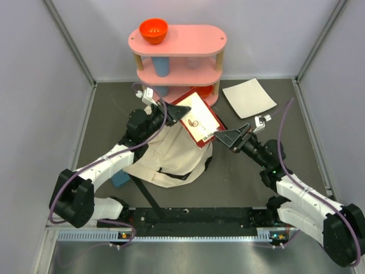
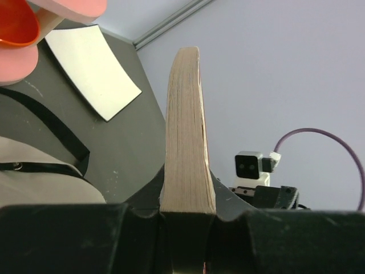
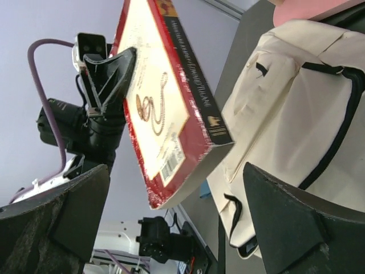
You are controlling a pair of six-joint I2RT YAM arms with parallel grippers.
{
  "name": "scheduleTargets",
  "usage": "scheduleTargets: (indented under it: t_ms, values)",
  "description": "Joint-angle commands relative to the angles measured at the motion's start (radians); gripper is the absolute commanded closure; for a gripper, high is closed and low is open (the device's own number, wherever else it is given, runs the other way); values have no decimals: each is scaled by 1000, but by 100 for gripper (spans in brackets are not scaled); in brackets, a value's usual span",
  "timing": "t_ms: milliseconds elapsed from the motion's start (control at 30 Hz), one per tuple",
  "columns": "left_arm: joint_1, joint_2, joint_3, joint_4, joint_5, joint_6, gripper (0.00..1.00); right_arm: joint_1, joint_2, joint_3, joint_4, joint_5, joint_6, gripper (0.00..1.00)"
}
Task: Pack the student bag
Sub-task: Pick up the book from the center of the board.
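Observation:
The student bag (image 1: pixel 171 157), cream with black straps, slumps on the table between the arms. Above its far right side a red-and-white book (image 1: pixel 201 119) hangs tilted in the air. My left gripper (image 1: pixel 181 112) is shut on the book's far-left edge. In the left wrist view the book's page edge (image 2: pixel 187 142) stands pinched between the jaws of the left gripper (image 2: pixel 188 220). My right gripper (image 1: pixel 225 137) is open beside the book's near-right corner, not touching it. In the right wrist view the book (image 3: pixel 165 114) and the bag (image 3: pixel 296 114) show beyond the wide jaws of the right gripper (image 3: pixel 177 222).
A pink three-tier shelf (image 1: pixel 177 43) stands at the back with an orange bowl (image 1: pixel 153 30) on top and a blue cup (image 1: pixel 161 67) on the middle tier. A flat white sheet (image 1: pixel 248 97) lies back right. A blue object (image 1: pixel 121 180) sits at the bag's left.

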Motion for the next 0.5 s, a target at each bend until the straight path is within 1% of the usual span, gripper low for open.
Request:
scheduleTargets:
  t_ms: [0, 100, 133, 167, 300, 367, 400, 433, 467]
  values:
    - [-16, -10, 14, 173, -9, -63, 100, 23, 74, 24, 172, 54, 38, 1]
    - [-35, -13, 21, 151, -14, -52, 100, 35, 117, 29, 210, 75, 63, 1]
    - [-36, -11, 21, 146, -13, -52, 100, 42, 125, 27, 265, 82, 62, 2]
    - [-39, -10, 18, 148, -9, -52, 100, 49, 137, 29, 282, 89, 68, 2]
    - [-52, -8, 0, 163, -26, -58, 100, 73, 208, 69, 313, 83, 80, 9]
    - [-55, -4, -3, 166, -26, -55, 100, 85, 228, 73, 356, 91, 101, 16]
    - [-55, -2, -5, 168, -28, -54, 100, 99, 237, 72, 365, 97, 109, 22]
    - [-55, -4, -8, 169, -28, -51, 100, 107, 246, 69, 376, 109, 112, 25]
    - [-55, -4, -9, 165, -31, -52, 100, 113, 253, 66, 388, 112, 111, 32]
